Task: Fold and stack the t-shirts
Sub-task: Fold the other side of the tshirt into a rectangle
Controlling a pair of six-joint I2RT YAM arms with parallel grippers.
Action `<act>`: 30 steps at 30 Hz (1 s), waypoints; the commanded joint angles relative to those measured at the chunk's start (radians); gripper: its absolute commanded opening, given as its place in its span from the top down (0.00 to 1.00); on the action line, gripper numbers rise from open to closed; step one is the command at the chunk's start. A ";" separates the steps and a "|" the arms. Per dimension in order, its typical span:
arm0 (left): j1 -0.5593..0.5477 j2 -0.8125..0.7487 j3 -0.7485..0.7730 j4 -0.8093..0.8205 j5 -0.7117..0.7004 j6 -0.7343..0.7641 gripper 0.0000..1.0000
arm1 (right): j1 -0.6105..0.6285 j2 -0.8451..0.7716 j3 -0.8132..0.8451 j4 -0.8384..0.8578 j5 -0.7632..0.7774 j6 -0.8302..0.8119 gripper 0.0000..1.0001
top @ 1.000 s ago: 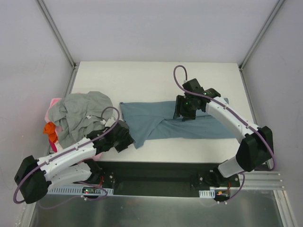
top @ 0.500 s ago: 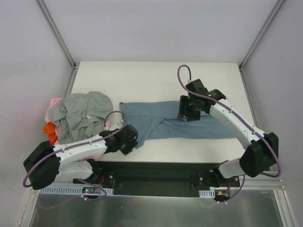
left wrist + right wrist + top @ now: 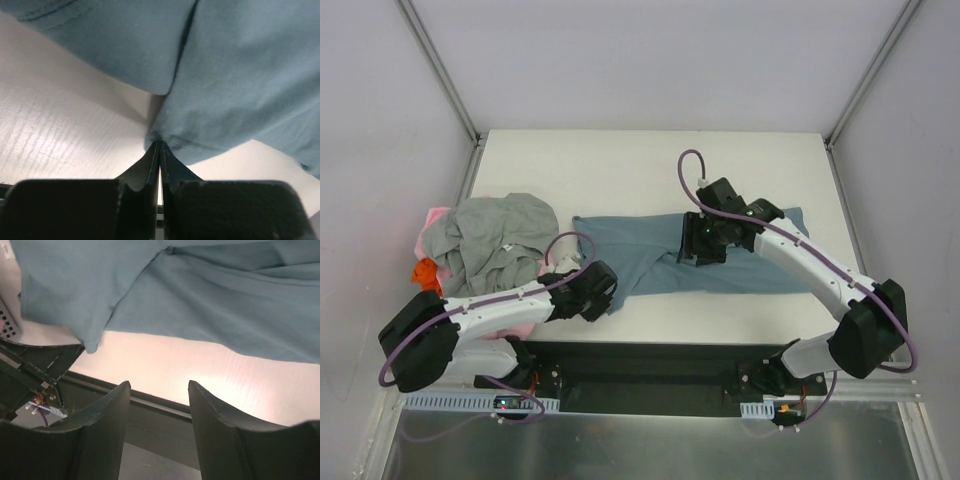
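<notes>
The slate-blue t-shirt (image 3: pixel 750 270) lies as a long band across the middle of the table. My left gripper (image 3: pixel 604 294) sits at its near-left corner, shut, with the tips pinching the hem of the blue t-shirt (image 3: pixel 235 75); the left gripper (image 3: pixel 159 143) shows no gap at its tips. My right gripper (image 3: pixel 694 246) hovers open over the band's middle. In the right wrist view the right gripper (image 3: pixel 159 385) holds nothing, and the blue t-shirt (image 3: pixel 200 305) lies beyond it. A crumpled grey t-shirt (image 3: pixel 495 240) tops a pile at the left with pink (image 3: pixel 432 222) and orange (image 3: pixel 426 274) t-shirts.
The white table (image 3: pixel 650 170) is walled at the back and on both sides. A black strip (image 3: pixel 650 360) with the arm bases runs along the near edge. The pile hangs over the table's left edge.
My left gripper has come down to the blue t-shirt's near-left corner and shut on it. The right gripper has shifted left along the shirt, still open.
</notes>
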 commanded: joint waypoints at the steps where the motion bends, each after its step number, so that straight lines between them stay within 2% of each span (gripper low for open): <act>1: -0.004 -0.087 0.071 -0.005 -0.095 0.063 1.00 | 0.049 0.016 -0.011 0.062 -0.039 0.062 0.47; 7: 0.074 -0.098 0.177 -0.014 -0.122 0.202 1.00 | 0.056 0.019 -0.022 0.081 -0.020 0.073 0.47; 9: 0.106 -0.069 0.197 -0.037 -0.050 0.223 1.00 | 0.056 0.016 -0.020 0.082 -0.019 0.080 0.47; 10: 0.115 -0.070 0.192 -0.047 -0.027 0.207 0.95 | 0.056 0.014 -0.020 0.078 -0.017 0.082 0.47; 12: 0.097 -0.084 0.171 -0.050 -0.002 0.191 0.60 | 0.056 0.003 -0.031 0.078 -0.003 0.085 0.46; 13: 0.074 -0.087 0.151 -0.050 0.000 0.183 0.58 | 0.056 0.003 -0.034 0.070 0.006 0.086 0.46; 19: 0.013 -0.060 0.145 -0.062 0.030 0.287 0.55 | 0.056 0.028 -0.028 0.047 0.009 0.073 0.46; 24: 0.002 -0.046 0.082 -0.073 0.003 0.210 0.44 | 0.058 0.023 -0.036 0.039 0.013 0.066 0.46; 30: 0.000 0.015 0.079 -0.073 0.018 0.204 0.45 | 0.056 0.007 -0.052 0.027 0.027 0.065 0.46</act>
